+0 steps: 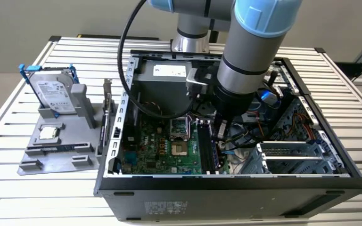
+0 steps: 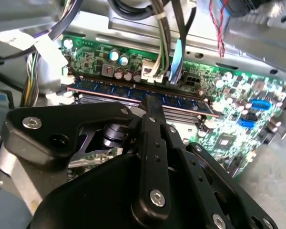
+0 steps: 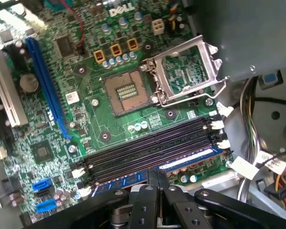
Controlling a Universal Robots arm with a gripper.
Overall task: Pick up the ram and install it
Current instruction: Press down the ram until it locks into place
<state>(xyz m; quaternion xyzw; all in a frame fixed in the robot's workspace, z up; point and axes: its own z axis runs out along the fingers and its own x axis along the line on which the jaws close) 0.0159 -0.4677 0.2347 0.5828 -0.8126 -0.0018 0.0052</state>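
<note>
The ram (image 2: 109, 88) is a long, thin board with a row of chips. It stands upright in the memory slot nearest the motherboard's edge. The same ram (image 3: 188, 159) shows as a bluish strip beside the empty black slots (image 3: 148, 143). My gripper (image 2: 148, 102) is shut, its black fingers pressed together. Their tips rest on the ram's top edge near its middle, and the closing line runs along the stick's length. In the first wrist view the gripper (image 3: 157, 173) sits directly over that slot. In the exterior view the gripper (image 1: 220, 136) reaches down inside the open computer case (image 1: 231, 181).
The open CPU socket (image 3: 126, 90) and its raised metal frame (image 3: 186, 71) lie beyond the slots. Cable bundles (image 2: 167, 43) hang close behind the ram, and more wires (image 3: 257, 162) run at the slot ends. A hard drive (image 1: 54, 92) stands in a grey fixture outside the case.
</note>
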